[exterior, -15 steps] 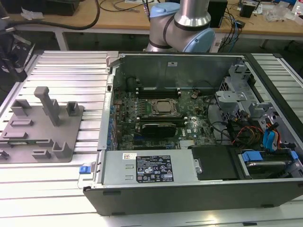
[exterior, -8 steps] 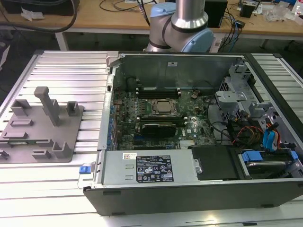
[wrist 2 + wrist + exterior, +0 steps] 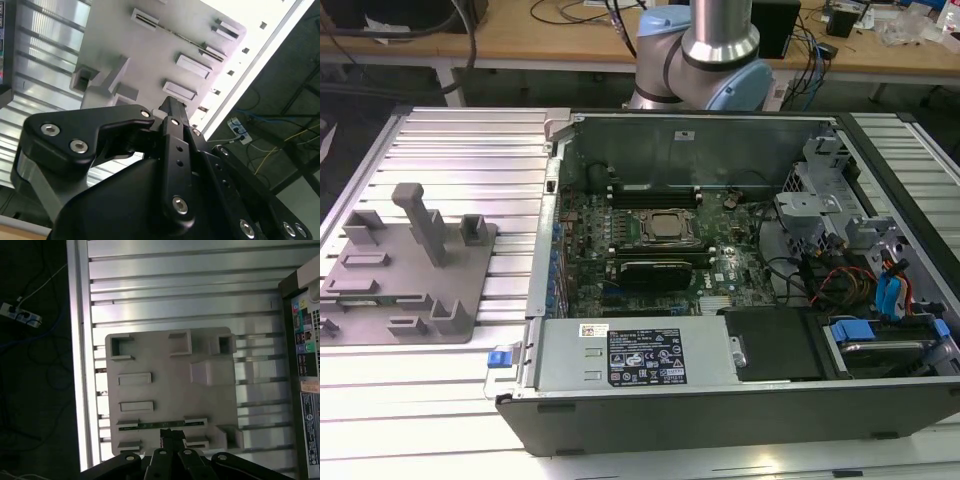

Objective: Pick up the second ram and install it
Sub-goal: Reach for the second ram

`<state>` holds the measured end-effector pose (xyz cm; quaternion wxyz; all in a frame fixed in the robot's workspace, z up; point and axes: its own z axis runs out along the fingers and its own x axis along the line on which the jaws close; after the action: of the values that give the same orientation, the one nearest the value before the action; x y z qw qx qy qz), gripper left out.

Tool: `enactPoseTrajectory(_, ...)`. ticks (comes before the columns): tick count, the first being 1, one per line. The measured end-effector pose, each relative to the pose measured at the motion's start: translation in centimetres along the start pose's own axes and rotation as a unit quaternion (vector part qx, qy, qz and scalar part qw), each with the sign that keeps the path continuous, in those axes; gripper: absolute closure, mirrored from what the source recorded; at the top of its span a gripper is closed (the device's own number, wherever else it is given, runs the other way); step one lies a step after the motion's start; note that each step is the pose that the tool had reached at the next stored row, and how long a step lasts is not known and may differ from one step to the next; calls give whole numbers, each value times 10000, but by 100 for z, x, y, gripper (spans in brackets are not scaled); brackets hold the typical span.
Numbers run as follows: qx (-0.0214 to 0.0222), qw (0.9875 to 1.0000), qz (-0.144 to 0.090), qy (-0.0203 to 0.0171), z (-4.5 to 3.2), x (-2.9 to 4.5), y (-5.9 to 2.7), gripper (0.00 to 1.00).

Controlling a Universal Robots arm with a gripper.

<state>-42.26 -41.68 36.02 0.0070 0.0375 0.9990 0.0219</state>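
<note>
Gripper (image 3: 173, 433), pressed together, above the second ram (image 3: 145, 425) (partly hidden) on the grey tray (image 3: 165, 365)

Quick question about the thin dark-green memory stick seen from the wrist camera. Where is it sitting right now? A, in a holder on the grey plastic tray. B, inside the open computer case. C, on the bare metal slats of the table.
A: in the first wrist view the second ram stands on its long edge in a holder on the grey tray, with the gripper close to its middle.
</note>
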Motion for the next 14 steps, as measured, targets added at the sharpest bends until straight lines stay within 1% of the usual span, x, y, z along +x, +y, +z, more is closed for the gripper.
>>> enactPoseTrajectory(3, 3, 10000, 1, 33, 51, 4, -20, 92)
enactPoseTrajectory(5, 6, 10000, 3, 79, 105, 6, -31, 92)
enactPoseTrajectory(6, 7, 10000, 4, 90, 120, 6, -34, 92)
enactPoseTrajectory(9, 9, 9999, 5, 115, 161, 8, -57, 92)
enactPoseTrajectory(11, 11, 9999, 6, 142, 209, 8, -82, 92)
enactPoseTrajectory(14, 12, 9999, 6, 145, 220, 9, -85, 92)
